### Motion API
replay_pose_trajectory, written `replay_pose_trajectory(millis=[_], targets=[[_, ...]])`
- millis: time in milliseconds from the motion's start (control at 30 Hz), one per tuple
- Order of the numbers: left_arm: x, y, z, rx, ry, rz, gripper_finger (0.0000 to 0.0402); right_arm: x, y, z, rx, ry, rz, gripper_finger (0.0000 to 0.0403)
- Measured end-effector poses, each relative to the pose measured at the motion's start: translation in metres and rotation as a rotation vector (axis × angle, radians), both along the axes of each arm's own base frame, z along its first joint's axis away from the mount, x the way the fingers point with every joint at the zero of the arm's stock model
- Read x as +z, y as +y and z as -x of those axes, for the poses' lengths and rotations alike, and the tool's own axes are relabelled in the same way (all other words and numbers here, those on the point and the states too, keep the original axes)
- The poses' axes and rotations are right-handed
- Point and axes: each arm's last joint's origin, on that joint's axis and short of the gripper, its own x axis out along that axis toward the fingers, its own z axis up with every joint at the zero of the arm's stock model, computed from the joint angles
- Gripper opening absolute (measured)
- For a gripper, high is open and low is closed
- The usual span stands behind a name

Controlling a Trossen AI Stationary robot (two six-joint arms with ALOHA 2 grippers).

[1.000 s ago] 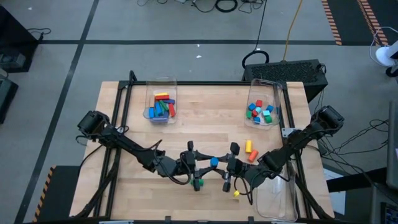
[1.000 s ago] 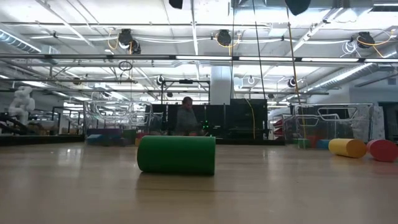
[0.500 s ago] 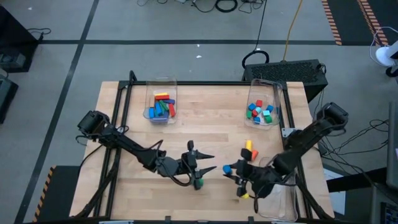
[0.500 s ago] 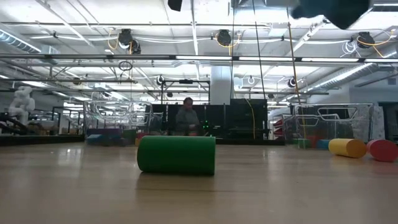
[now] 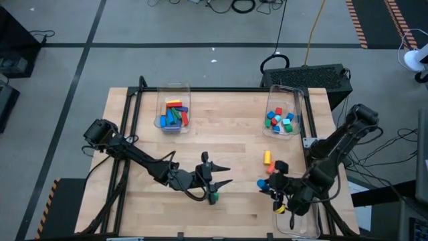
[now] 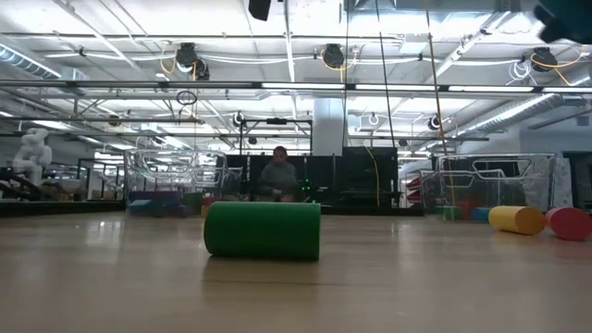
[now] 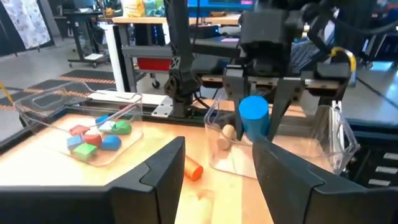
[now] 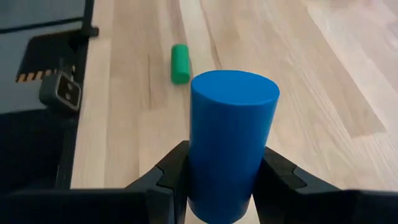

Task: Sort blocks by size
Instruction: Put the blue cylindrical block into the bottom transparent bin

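Bright, even overhead light; soft shadows

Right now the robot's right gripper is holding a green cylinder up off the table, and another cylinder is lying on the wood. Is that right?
Not quite. The cylinder held in the right gripper is blue, not green: the right wrist view shows the blue cylinder clamped between the fingers. The green cylinder is the one lying on the wood, as that same view shows.
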Motion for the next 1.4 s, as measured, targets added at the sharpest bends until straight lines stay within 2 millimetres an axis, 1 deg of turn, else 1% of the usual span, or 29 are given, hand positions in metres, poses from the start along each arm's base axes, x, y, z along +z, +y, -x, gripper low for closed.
replay_pose_trajectory(millis=[133,333,433,567,833,1067,1233,1333,1400], targets=[[0.000,0.000,0.000,0.004,-0.004,0.048,0.0190,-0.002,0.000,0.012,-0.019,0.051,0.003,0.0115],[-0.007,0.001,0.001,0.016,0.052,0.087,0.0190,-0.008,0.000,0.028,-0.048,0.168,-0.018,0.0115],[-0.010,0.001,0.001,0.017,0.080,0.074,0.0190,-0.010,0.001,0.033,-0.039,0.217,-0.038,0.0115],[-0.016,0.001,0.003,0.016,0.131,0.111,0.0190,-0.012,0.004,0.039,-0.009,0.298,-0.082,0.0115],[-0.027,-0.004,0.008,-0.113,0.271,0.097,0.0190,-0.013,0.014,0.053,0.109,0.453,-0.160,0.0115],[-0.035,-0.017,0.016,-0.277,0.376,0.040,0.0190,-0.014,0.020,0.063,0.138,0.508,-0.200,0.0116],[-0.039,-0.027,0.025,-0.314,0.429,0.021,0.0190,-0.016,0.023,0.068,0.083,0.534,-0.213,0.0116],[-0.044,-0.031,0.031,-0.322,0.491,-0.008,0.0190,-0.023,0.026,0.069,0.033,0.556,-0.207,0.0118],[-0.049,-0.032,0.036,-0.286,0.536,-0.017,0.0190,-0.030,0.028,0.068,-0.045,0.577,-0.204,0.0123]])
